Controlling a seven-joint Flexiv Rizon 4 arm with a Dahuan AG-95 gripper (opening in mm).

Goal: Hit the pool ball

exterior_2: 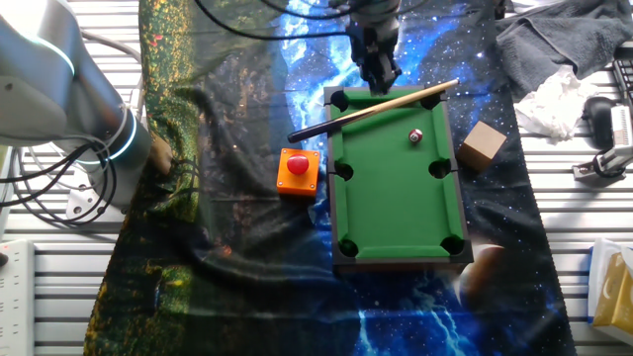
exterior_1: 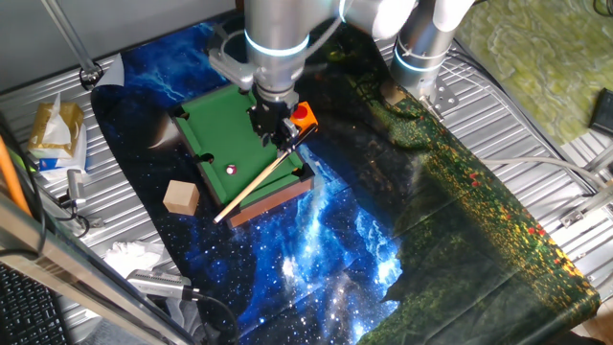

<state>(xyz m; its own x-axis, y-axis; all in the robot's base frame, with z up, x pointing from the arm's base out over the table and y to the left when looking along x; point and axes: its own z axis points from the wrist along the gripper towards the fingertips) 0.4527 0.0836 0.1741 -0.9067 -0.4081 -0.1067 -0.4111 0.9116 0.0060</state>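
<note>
On the mini pool table (exterior_2: 396, 213), I see the pool ball (exterior_2: 416, 135) near the cue (exterior_2: 381, 107), which my fingers (exterior_2: 380, 71) hover above; the other view shows the wooden block (exterior_1: 180, 197) on the galaxy-print cloth (exterior_1: 316, 259) over the tabletop (exterior_1: 536, 134).

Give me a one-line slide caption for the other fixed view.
Gripper hovers above the cue lying across the mini pool table, near the pool ball.

- The arm (exterior_1: 276, 29) is built of thick cylindrical segments, finished in silver-grey and white.
- Glowing cyan-white rings are seen around two joints.
- A grey flange is fitted below the wrist.
- The gripper (exterior_1: 273, 123) is black and compact, with two short dark fingers.
- Dark cables are routed near the base (exterior_2: 94, 188).
</note>
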